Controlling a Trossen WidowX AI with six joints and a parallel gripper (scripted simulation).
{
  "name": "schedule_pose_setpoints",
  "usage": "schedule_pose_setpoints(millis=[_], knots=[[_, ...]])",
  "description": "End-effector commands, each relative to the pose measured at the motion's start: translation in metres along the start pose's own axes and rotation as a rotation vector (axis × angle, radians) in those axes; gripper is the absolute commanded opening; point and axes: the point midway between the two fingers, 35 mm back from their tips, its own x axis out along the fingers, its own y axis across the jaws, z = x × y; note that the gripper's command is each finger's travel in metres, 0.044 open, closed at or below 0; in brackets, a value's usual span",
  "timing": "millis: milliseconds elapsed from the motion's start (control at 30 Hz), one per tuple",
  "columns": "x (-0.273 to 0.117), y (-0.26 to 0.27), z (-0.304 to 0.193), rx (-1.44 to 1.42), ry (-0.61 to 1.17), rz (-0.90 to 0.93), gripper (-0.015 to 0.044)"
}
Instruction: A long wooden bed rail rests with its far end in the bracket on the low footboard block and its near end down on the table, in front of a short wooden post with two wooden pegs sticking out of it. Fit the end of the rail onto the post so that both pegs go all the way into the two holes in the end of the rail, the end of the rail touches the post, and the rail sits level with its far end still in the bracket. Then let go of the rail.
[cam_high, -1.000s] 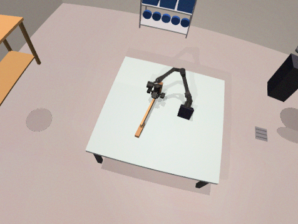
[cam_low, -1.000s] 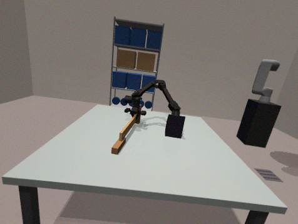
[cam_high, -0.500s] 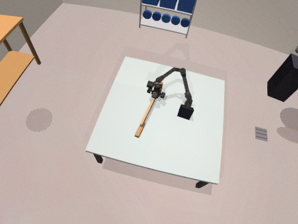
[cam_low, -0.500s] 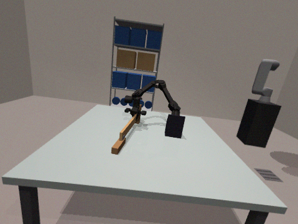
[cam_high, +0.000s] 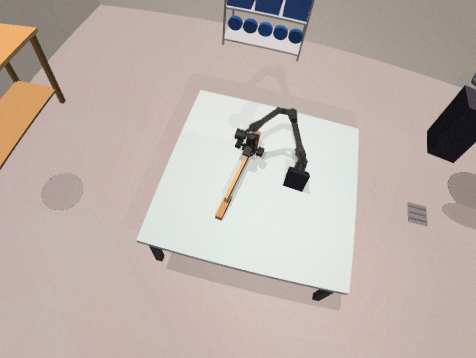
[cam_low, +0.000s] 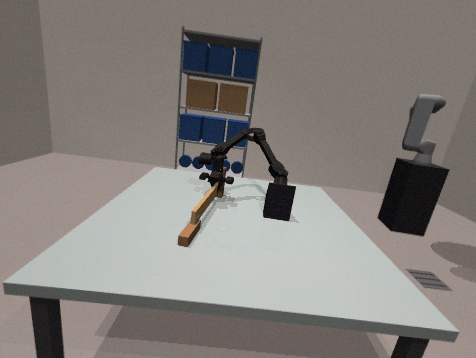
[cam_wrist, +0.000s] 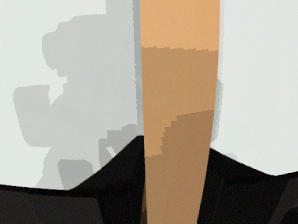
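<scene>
The long wooden rail runs from the low footboard block to beneath my gripper. Its far end stands at the bracket on that block. My gripper is shut on the rail close to its post end, one finger on each side. The post stands just behind the gripper and shows only in part. The rail's post end, its holes and the pegs are hidden by the gripper, so contact and any gap there cannot be told. Whether the rail is exactly level cannot be told either.
The arm's dark base block stands on the white table, to the right of the rail. The arm arches from it over the table to the post. A shelf rack stands beyond the table.
</scene>
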Motion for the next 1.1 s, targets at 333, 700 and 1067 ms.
schedule_pose_setpoints(millis=[333,700,1067], knots=[[-0.0045,-0.0015,-0.0055,-0.001,0.002,-0.011,0.0000],[-0.0056,-0.0015,-0.0088,-0.001,0.003,-0.011,0.0000],[-0.0057,-0.0016,-0.0124,-0.001,0.003,-0.011,0.0000]])
